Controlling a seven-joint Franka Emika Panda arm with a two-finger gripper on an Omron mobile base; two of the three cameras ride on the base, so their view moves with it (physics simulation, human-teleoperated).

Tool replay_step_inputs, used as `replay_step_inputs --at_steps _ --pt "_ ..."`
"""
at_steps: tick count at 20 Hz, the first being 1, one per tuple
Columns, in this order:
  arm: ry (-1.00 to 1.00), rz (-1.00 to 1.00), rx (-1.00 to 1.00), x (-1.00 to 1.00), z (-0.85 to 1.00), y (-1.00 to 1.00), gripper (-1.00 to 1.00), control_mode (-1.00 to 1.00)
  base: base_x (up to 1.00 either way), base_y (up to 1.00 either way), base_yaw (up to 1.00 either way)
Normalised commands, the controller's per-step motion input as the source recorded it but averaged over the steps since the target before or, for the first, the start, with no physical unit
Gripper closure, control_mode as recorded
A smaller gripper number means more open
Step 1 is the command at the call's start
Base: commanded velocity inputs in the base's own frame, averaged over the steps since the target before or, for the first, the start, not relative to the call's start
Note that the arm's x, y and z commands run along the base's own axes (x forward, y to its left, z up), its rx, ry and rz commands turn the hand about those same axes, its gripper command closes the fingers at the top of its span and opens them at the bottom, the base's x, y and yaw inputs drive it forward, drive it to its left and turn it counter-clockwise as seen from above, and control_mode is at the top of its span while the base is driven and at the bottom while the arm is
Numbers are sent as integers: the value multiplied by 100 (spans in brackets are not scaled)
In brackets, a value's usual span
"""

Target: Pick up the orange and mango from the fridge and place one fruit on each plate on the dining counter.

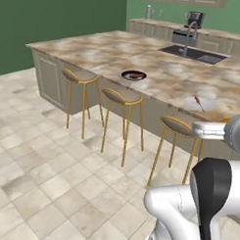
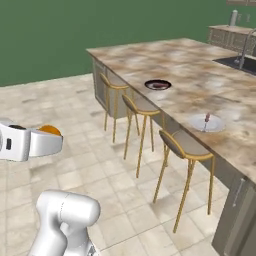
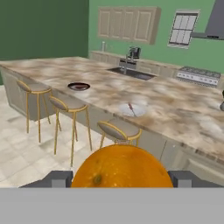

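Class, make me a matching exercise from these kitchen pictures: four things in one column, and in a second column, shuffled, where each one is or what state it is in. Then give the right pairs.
Things:
1. orange
2. black-rimmed plate
3. white plate
4. sink

Places or states:
A. set into the far side of the dining counter, with a tall tap
B. held in the gripper
C. on the counter above the middle stool
D. on the counter above the nearest stool, a skewer on it

Pairs: 1-B, 2-C, 3-D, 4-A
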Motion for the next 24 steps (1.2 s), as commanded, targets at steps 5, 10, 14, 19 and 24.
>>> replay_step_inputs --at_steps 5,10,14,19,24 --pt "0 0 0 0 0 0 100 100 100 76 -45" --pt "0 0 0 0 0 0 100 100 100 81 -44" --pt "0 0 0 0 0 0 100 100 100 85 -42" --pt "0 0 0 0 0 0 100 100 100 87 -41" --pt "0 0 0 0 0 0 100 100 100 87 -41"
